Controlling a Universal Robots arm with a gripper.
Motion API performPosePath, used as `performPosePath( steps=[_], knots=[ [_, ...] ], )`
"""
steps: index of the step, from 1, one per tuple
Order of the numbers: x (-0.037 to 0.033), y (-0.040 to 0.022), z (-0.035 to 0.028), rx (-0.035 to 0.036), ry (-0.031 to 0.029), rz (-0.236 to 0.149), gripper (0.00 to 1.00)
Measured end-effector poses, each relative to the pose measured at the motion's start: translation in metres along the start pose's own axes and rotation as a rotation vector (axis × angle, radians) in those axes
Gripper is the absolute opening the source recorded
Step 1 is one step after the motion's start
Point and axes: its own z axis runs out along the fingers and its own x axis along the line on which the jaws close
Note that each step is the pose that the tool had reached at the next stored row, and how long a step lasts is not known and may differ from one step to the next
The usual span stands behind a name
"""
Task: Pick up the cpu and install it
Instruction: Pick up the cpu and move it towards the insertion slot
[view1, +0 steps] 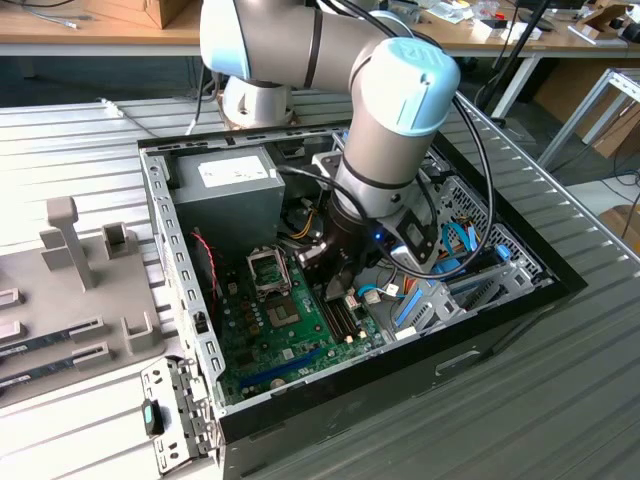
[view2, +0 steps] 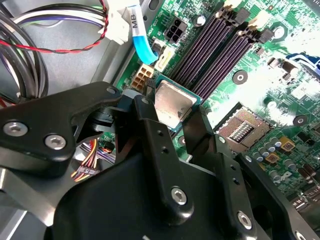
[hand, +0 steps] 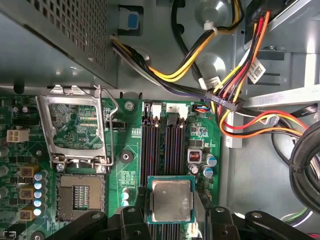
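Silvery cpu (hand: 171, 200) sits clamped flat between my pincer's (view2: 172, 107) 2 fingers, above the memory slots (hand: 162, 147); I should keep it level and move it to the open socket (hand: 80, 196).

The arm (view1: 300, 40) is silver-grey tube with pale blue joint caps and black cables, ending in a black gripper (view2: 172, 112) studded with silver screws.

Metal, plastic and circuit board inside an open computer case.
The cpu (hand: 171, 200) has a dull, brushed silvery metal top; the gripper (view2: 172, 117) is matt black; the motherboard (hand: 131, 150) is glossy green; the case (view1: 480, 330) is grey sheet metal.
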Motion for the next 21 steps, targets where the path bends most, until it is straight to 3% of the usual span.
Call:
performPosePath(
  steps=[8,21],
  knots=[
    [0.0001,0.0,0.0041,0.0003,0.0002,0.0,0.47],
    [0.0,0.0001,0.0024,-0.0002,-0.0001,0.0,0.47]
  ],
)
